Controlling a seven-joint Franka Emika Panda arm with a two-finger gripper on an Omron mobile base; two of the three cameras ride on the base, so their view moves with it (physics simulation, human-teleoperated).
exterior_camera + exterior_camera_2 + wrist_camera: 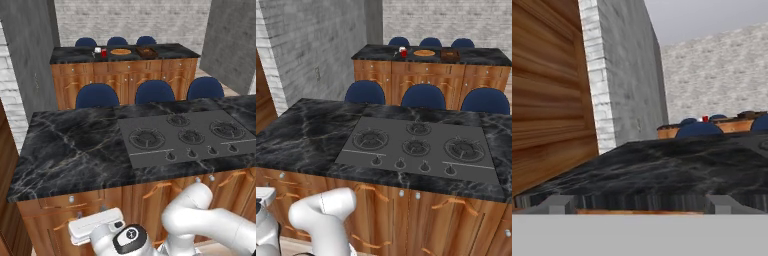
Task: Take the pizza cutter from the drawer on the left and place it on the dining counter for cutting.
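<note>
At the bottom of the hand view the gripper (640,205) shows its two grey finger tips (559,204) standing wide apart with nothing between them. They sit just under the front edge of the island (662,170), and the hand looks level across that black marble top, so the gripper points horizontally at the island's front.

Low in the left base view, the arm (210,220) rises from the lower right corner, bends at a white elbow and reaches left and down, with the hand's white body in front of the wooden cabinet fronts.

Just above the hand there, at the lower left, is the drawer (52,204), a shallow reddish-brown front with a small round silver knob, flush with the fronts beside it. It also shows at the left edge of the right base view (281,182).

Nothing of the pizza cutter can be made out, so neither its place nor the way its handle points can be told.

Right of centre on the island lies a grey gas cooktop (185,137). Behind the island stand blue stools (155,92). Beyond them, in the upper middle, runs the dining counter (70,54), bearing a round orange pizza (120,51), a small red thing (104,52) and a brown box (146,51).
</note>
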